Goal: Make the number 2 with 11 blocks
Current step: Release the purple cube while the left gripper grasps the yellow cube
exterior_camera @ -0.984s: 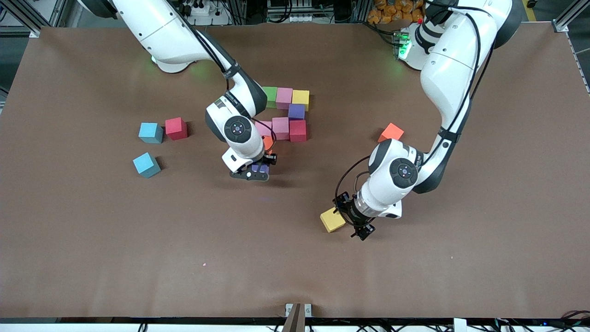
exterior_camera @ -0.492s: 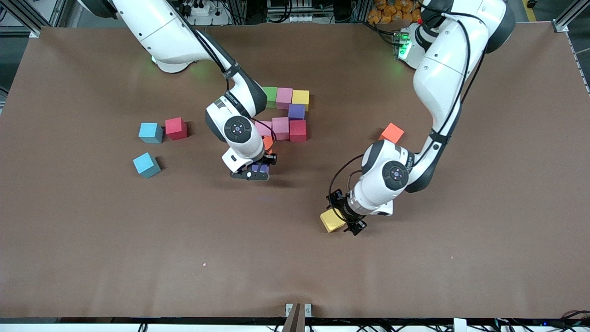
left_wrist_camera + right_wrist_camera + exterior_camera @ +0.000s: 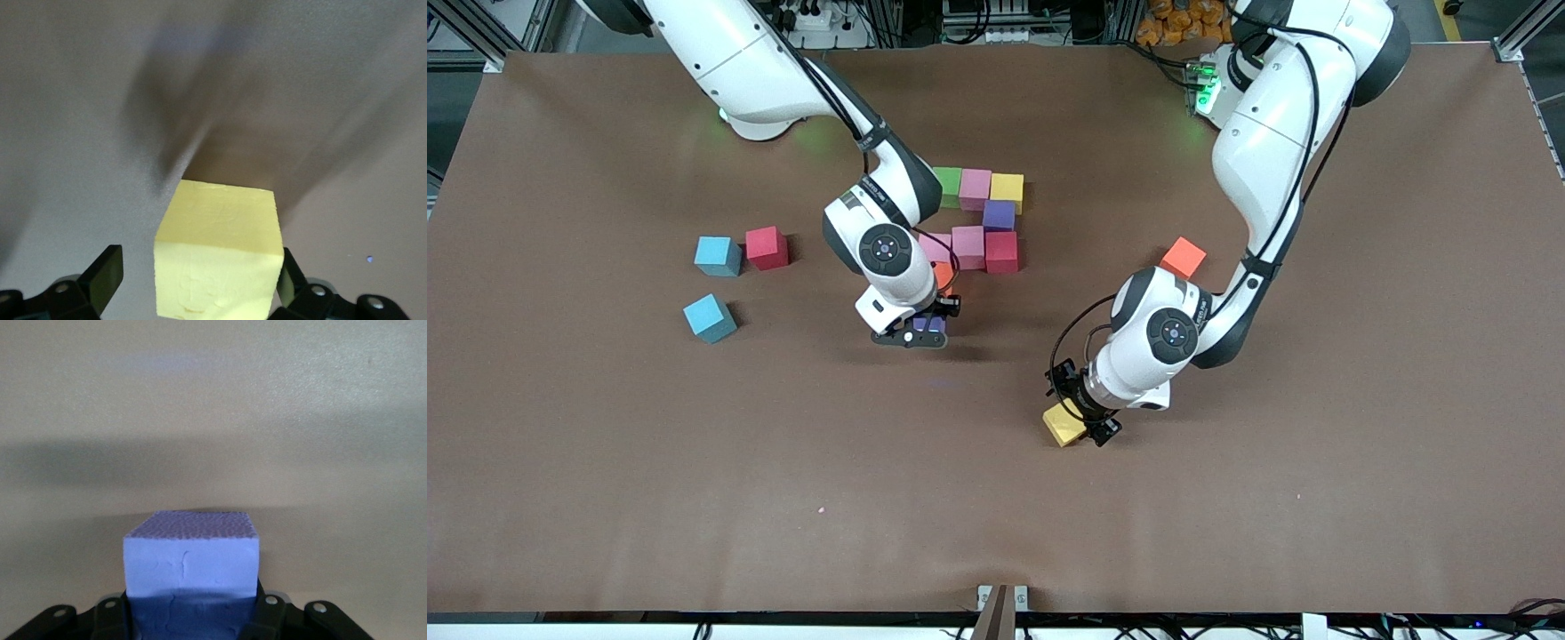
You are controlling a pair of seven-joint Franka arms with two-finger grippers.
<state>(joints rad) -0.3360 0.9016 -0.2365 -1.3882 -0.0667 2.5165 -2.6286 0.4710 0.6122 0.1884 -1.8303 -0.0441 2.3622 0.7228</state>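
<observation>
Both tools work low at the counter: from the front, my right tool clamps a purple block just below the half-built number 2. Left wrist: my left tool gapes around the yellow block; uneven closing could twist it. Right wrist: a skewed release could jostle the orange neighbour.

White arms, black joints, cables
</observation>
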